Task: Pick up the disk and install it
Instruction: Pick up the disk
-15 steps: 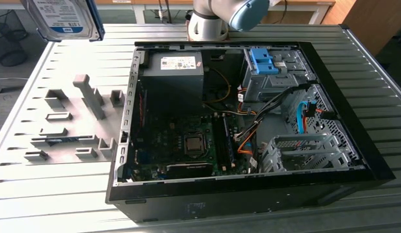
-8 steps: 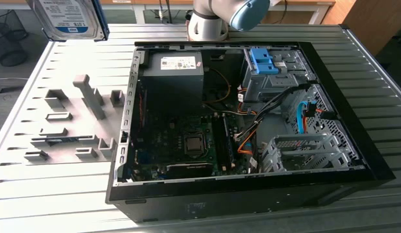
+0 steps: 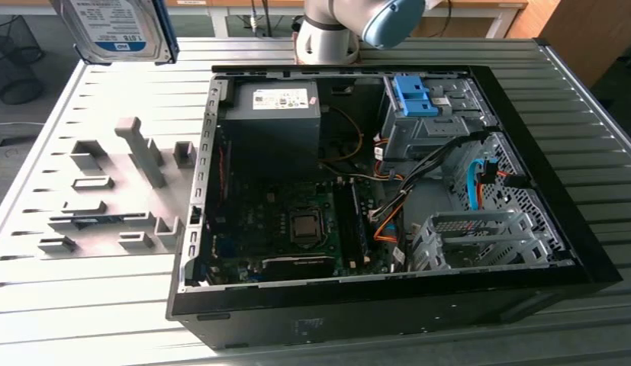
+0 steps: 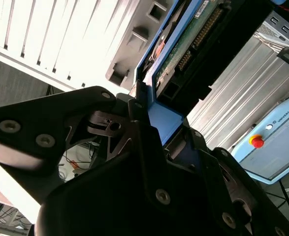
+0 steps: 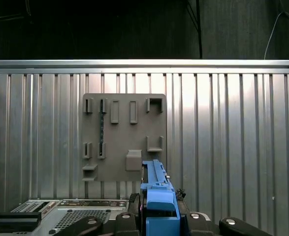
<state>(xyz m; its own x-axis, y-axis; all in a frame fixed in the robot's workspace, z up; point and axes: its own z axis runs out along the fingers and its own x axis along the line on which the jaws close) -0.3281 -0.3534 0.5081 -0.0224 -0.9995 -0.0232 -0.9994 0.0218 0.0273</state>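
Pincer [image 4: 161, 120] clamps disk [image 3: 117, 27] aloft; second wrist view shows circuit board [image 4: 183, 46]; exterior view, label [image 3: 111, 23].

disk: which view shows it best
The exterior view: the disk faces that camera, label showing. The second wrist view shows its circuit-board side and blue rail; the first wrist view shows that rail edge-on.

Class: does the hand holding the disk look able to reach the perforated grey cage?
Likely yes: the hand holds the disk clear of the open case, though cables run beside the cage.
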